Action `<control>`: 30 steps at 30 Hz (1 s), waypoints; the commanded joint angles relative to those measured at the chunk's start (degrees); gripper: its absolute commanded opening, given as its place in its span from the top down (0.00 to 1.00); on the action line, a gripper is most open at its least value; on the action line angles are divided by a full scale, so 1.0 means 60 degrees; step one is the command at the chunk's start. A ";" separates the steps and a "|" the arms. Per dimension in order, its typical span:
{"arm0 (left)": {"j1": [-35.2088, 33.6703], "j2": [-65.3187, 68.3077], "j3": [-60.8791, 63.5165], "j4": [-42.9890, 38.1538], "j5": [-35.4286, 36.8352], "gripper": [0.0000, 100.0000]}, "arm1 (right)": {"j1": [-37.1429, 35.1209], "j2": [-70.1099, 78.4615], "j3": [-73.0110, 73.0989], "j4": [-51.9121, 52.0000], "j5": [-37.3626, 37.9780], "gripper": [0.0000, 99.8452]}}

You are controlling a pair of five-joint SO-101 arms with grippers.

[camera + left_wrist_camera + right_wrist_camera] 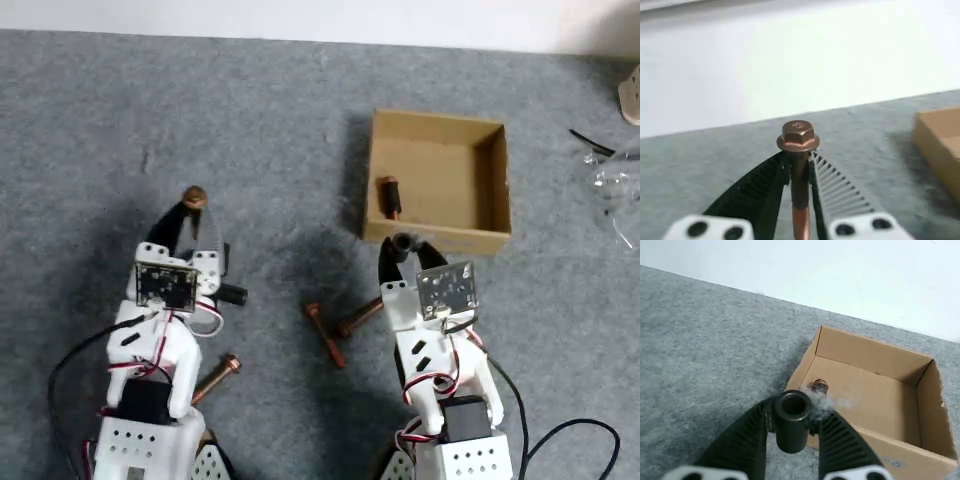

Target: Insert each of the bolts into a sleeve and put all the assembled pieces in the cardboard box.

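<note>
Left gripper (pixel 799 161): closed on a bolt (pixel 798 137), shank between the jaws, hex head past the tips. It is well apart from the box (pixel 436 238).
Right gripper (pixel 792 415): clamped on a black sleeve (pixel 791 422), bore facing outward, just beside the box's near wall.
Box: holds one assembled piece (pixel 388 195) by a side wall.
Grey mat (pixel 250 120): a second bolt (pixel 326 335) meets a third bolt (pixel 358 318) between the arms. A fourth bolt (pixel 216 378) and a spare sleeve (pixel 232 295) lie beside the left arm.
</note>
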 commanded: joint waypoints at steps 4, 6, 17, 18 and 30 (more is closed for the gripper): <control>0.0974 -0.0286 0.0183 -0.0059 0.4132 0.99 | -0.0300 -0.0066 0.0974 0.0007 0.0073 1.00; 0.1223 -0.0286 0.0154 -0.0513 0.5216 0.99 | -0.0608 -0.0066 0.0974 0.0037 0.0103 1.00; 0.1546 -0.0286 -0.0007 -0.3414 0.6799 0.99 | -0.2220 -0.0110 0.0974 0.0799 0.0147 1.00; 0.1795 -0.0286 -0.0037 -0.3560 0.6784 0.99 | -0.2220 -0.0125 0.0974 0.0799 0.0234 1.00; 0.3582 -0.0286 0.0183 -0.3590 0.5832 0.99 | -0.2908 -0.0139 0.0974 -0.0725 0.1421 1.00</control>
